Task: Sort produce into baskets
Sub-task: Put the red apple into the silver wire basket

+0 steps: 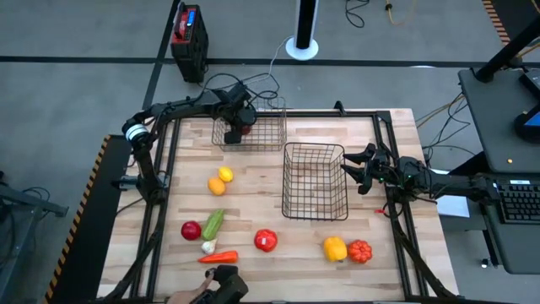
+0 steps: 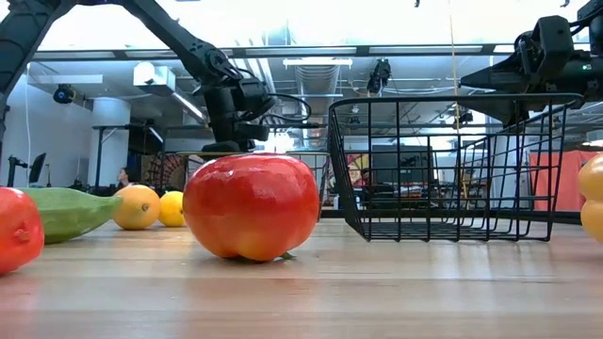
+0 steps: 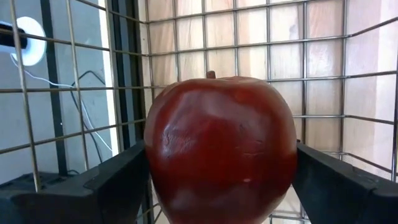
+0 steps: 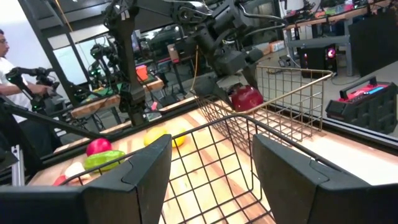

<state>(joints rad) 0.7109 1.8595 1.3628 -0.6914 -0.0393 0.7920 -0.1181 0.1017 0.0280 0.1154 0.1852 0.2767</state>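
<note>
Over the far wire-mesh basket (image 1: 251,133), the left tool (image 1: 240,122) is clamped on a glossy dark red toy apple (image 3: 221,149), holding it inside the grid walls. That's the drop-off step; next it calls for spreading the fingers so the apple settles on the basket floor. Beside the nearer dark wire basket (image 1: 314,179), the right tool (image 1: 359,169) waits with fingers apart. More toy produce sits on the wooden table (image 1: 278,270).

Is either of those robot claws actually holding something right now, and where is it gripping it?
Yes. The left gripper holds a dark red apple by its two opposite sides, inside the far basket. The right gripper is open and holds nothing.
</note>
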